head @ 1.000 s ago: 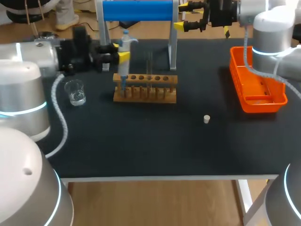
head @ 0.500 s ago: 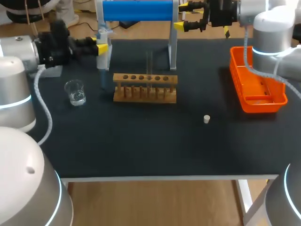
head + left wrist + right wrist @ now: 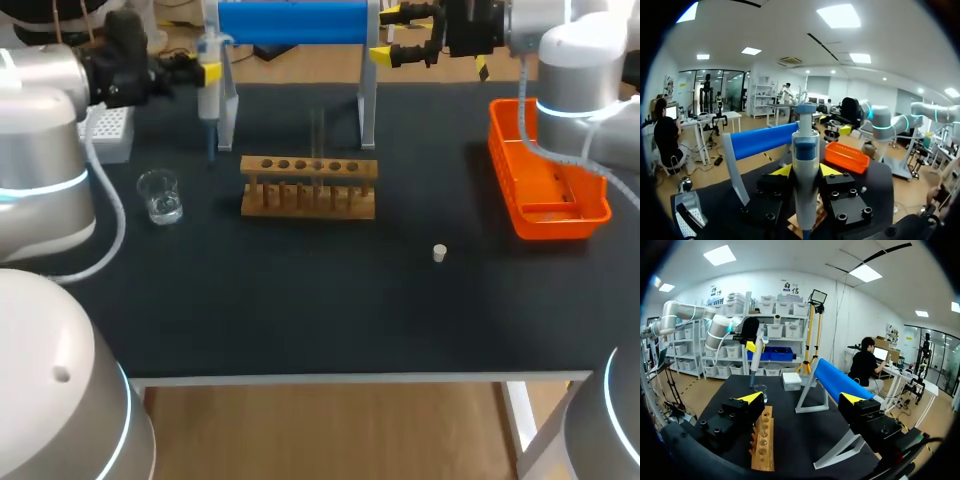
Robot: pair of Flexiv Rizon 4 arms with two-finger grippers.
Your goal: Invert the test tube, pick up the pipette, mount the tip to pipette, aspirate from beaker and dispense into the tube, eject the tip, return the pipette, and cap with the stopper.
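My left gripper (image 3: 208, 72) is shut on the white and blue pipette (image 3: 208, 102), holding it upright above the table's back left, between the white tip box (image 3: 108, 133) and the blue bar's stand. In the left wrist view the pipette (image 3: 805, 165) stands between the yellow tips of the left gripper (image 3: 805, 172). A clear test tube (image 3: 317, 135) stands upright in the wooden rack (image 3: 308, 187). The glass beaker (image 3: 160, 195) sits to the rack's left. A small white stopper (image 3: 438, 253) lies alone at mid-right. My right gripper (image 3: 400, 35) hangs open and empty at the back.
An orange bin (image 3: 545, 180) lies along the right edge. A blue bar on a white stand (image 3: 292, 22) spans the back behind the rack. From the right wrist, the open right gripper (image 3: 802, 400) looks over the rack (image 3: 764, 440) toward the held pipette (image 3: 754, 360).
My left arm has carried the pipette from the rack's left end to the left and back, near the tip box. The right arm has stayed still.
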